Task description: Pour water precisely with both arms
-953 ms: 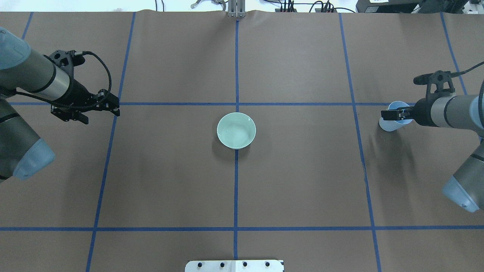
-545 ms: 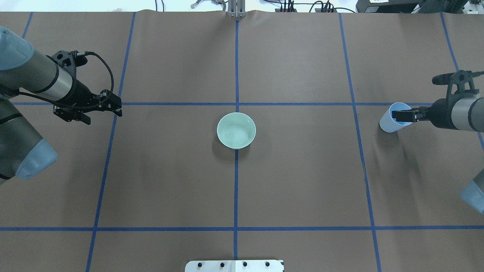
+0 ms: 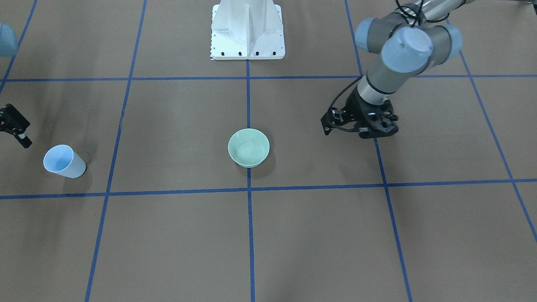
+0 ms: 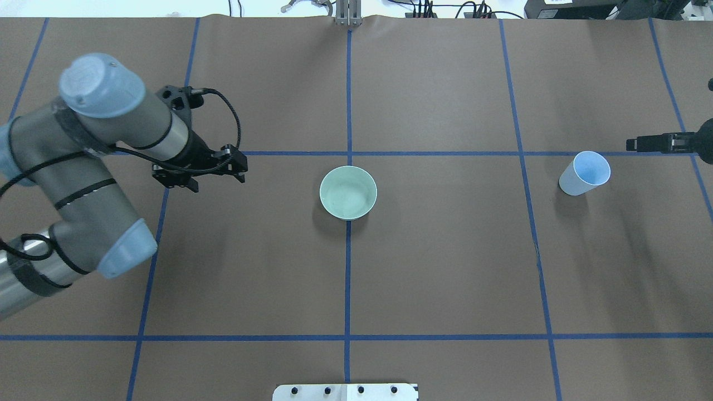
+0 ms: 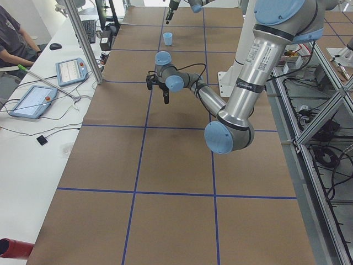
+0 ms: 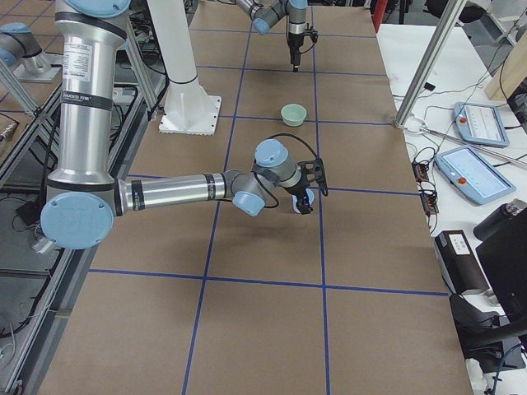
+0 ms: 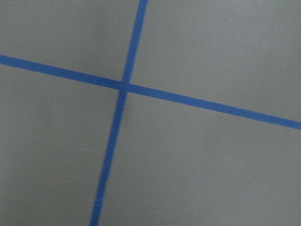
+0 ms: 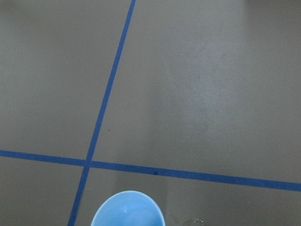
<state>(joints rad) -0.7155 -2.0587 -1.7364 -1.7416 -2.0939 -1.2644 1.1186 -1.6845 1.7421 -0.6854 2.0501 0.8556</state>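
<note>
A pale green bowl point(image 4: 348, 192) stands at the table's middle, also in the front view point(image 3: 248, 147). Faint glints inside it may be water. A light blue cup point(image 4: 585, 172) stands upright at the right, also in the front view point(image 3: 63, 161) and at the bottom of the right wrist view point(image 8: 127, 209). My right gripper point(image 4: 630, 145) hangs just beyond and right of the cup, off it and empty. My left gripper point(image 4: 243, 170) points down over bare table left of the bowl, holding nothing. Its jaws stand wide open. The left wrist view shows only table.
Blue tape lines point(image 4: 348, 278) cross the brown table cover. The white pedestal point(image 3: 247, 29) stands at the robot's side. Small wet marks point(image 8: 195, 220) lie beside the cup. Control tablets point(image 5: 71, 69) and a seated operator point(image 5: 8, 33) are beyond the far table edge.
My right gripper drew back from the cup's rim to the right; the cup stays put. My left arm swung right toward the bowl.
</note>
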